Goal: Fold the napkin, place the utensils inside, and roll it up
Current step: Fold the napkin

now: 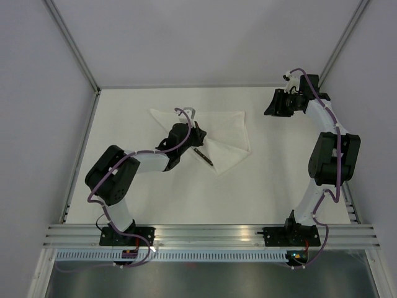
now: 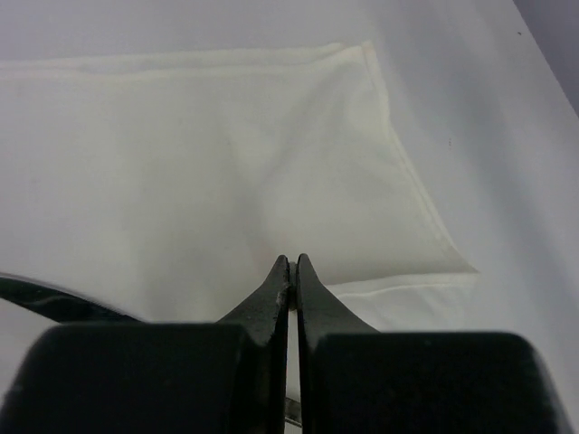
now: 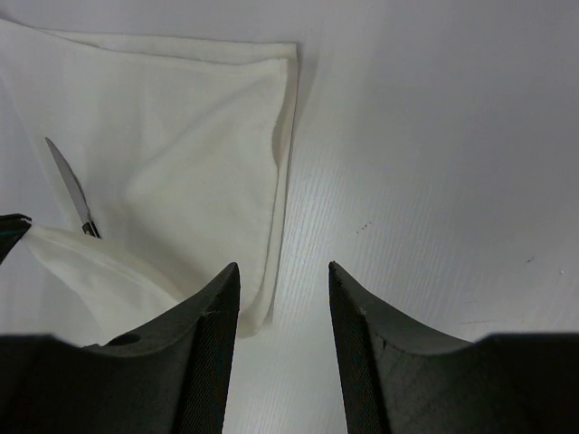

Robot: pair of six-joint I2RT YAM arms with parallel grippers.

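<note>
Top external view: the left gripper (image 2: 291,264) is clenched, its tips raised over the folded napkin (image 1: 226,130), which lies mid-table toward the far edge. The knife (image 1: 203,156) rests on the napkin's near part. Near the table's (image 1: 155,198) far right corner, the right gripper (image 3: 282,268) is released and holds nothing.

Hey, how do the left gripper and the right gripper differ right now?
The left gripper is shut, jaws pressed together; the right gripper stands open. The left gripper is raised over the napkin, near the knife; the right gripper hangs over bare table beside the napkin's edge. Both are black two-finger grippers.
</note>
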